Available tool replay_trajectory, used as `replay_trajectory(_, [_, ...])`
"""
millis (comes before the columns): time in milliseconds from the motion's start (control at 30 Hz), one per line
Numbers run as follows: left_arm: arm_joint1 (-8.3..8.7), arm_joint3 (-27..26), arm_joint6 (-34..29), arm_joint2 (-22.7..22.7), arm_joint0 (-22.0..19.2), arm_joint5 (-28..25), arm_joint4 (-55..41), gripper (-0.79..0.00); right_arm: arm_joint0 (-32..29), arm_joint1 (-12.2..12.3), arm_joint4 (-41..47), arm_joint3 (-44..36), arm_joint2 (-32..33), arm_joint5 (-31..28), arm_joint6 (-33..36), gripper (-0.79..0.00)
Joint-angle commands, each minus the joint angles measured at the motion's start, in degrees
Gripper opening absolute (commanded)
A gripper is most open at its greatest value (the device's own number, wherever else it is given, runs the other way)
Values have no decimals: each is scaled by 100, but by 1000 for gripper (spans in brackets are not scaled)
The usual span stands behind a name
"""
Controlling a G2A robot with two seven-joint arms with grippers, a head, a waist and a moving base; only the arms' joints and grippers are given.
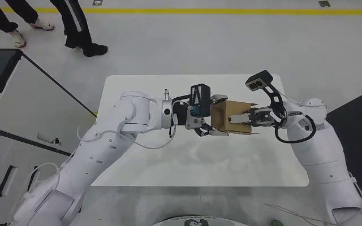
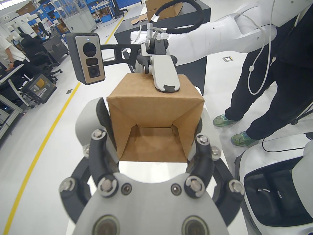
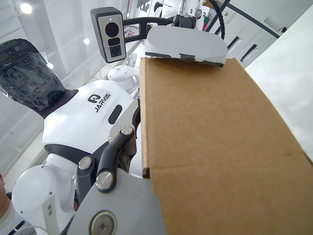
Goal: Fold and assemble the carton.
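Note:
A brown carton (image 1: pixel 233 116) is held above the middle of the white table (image 1: pixel 141 164), lying on its side. In the left wrist view its open end (image 2: pixel 156 123) faces the camera, and folded flaps show inside. My left gripper (image 1: pixel 218 117) straddles that end, one finger pad (image 2: pixel 104 117) on each outer side, still closing on the carton. My right gripper (image 1: pixel 236 118) comes from the opposite end. One of its fingers (image 2: pixel 166 79) lies flat on the carton's upper panel. In the right wrist view a pad (image 3: pixel 136 117) presses the carton wall (image 3: pixel 207 128); the other finger is hidden.
Bare table surface lies in front of and behind the carton. A dark bench (image 1: pixel 11 68) borders the table's left side, and a dark surface (image 1: pixel 348 118) stands off its right edge. More cardboard boxes (image 2: pixel 163 3) sit on a black bench in the background.

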Motion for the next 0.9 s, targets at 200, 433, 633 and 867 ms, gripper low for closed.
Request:
replay_trajectory(200, [-1,45,-2,-28,37,-43,-25,-594,-5,-1,-53,-4,29,-4,-98,-785])
replay_trajectory(433, [-3,58,0,-67,51,-53,-11,-631,-27,-2,-58,-2,48,-3,-136,-785])
replay_trajectory(633, [3,78,3,-133,66,-51,15,-653,-85,8,18,37,169,-23,-189,-413])
replay_trajectory(867, [4,80,51,-195,87,-37,45,-690,-266,31,149,67,382,-32,-244,-437])
